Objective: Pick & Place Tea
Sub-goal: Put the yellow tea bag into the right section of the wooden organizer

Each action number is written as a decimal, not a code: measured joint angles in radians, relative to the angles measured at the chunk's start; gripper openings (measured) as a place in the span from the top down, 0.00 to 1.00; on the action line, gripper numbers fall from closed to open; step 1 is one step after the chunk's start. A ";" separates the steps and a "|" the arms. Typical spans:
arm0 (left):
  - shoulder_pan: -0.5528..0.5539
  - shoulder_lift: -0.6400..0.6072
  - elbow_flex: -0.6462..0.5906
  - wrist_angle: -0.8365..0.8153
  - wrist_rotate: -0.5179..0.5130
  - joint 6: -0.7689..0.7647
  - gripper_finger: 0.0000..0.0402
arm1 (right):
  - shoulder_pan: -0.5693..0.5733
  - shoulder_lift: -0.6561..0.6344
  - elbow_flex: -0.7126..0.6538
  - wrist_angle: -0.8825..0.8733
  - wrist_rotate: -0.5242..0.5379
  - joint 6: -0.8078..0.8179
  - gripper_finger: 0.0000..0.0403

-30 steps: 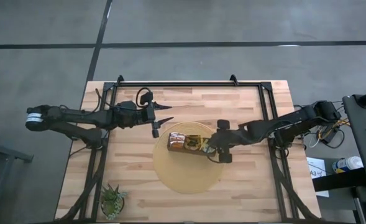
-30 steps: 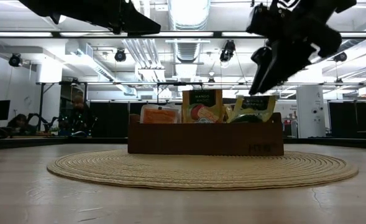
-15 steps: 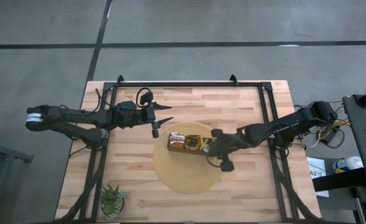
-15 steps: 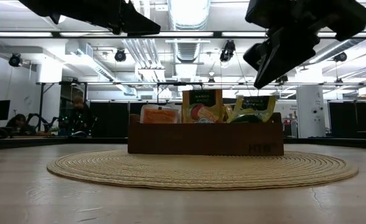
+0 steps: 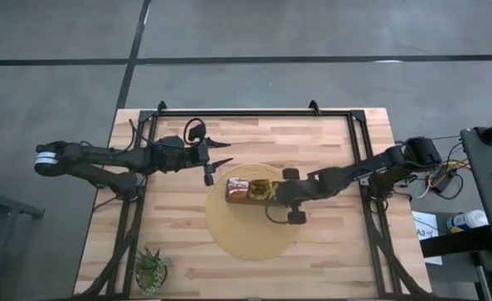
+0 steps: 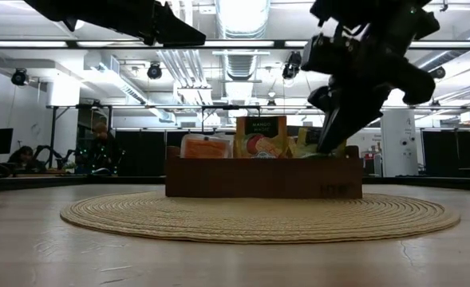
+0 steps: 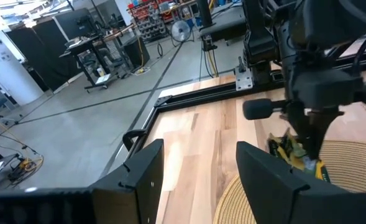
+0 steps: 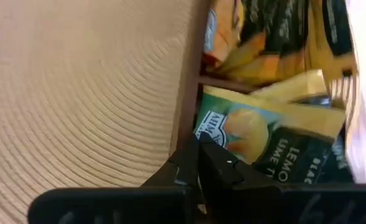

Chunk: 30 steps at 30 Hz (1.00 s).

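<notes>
The right hand (image 5: 272,199) is down at the right end of the wooden box (image 6: 262,177), fingers pressed together, seemingly pinching the edge of a green-and-yellow tea sachet (image 8: 266,140) standing among the other sachets. The grasp looks made; next comes a straight lift clear of its neighbours. The left hand (image 5: 221,154) hovers spread over the desk (image 5: 312,138), away from the woven mat (image 6: 258,217).

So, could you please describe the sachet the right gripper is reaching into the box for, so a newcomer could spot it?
Start at the round woven mat mid-table, where a long dark wooden box holds upright tea sachets. At the box's end under the right gripper, shut at its rim, stands the sachet. Unlike its orange neighbours, it is green and yellow, pictures a lemon and reads LEMON LIME.
</notes>
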 joint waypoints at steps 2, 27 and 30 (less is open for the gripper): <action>0.000 0.000 0.000 0.000 0.000 0.000 0.52 | -0.009 0.005 0.000 -0.017 0.002 0.013 0.98; 0.000 0.000 0.000 -0.031 0.000 0.001 0.52 | -0.066 0.054 0.121 -0.157 -0.291 -0.003 0.98; 0.000 0.000 0.000 -0.034 0.000 0.001 0.52 | -0.066 0.030 0.120 -0.193 -0.291 -0.003 0.98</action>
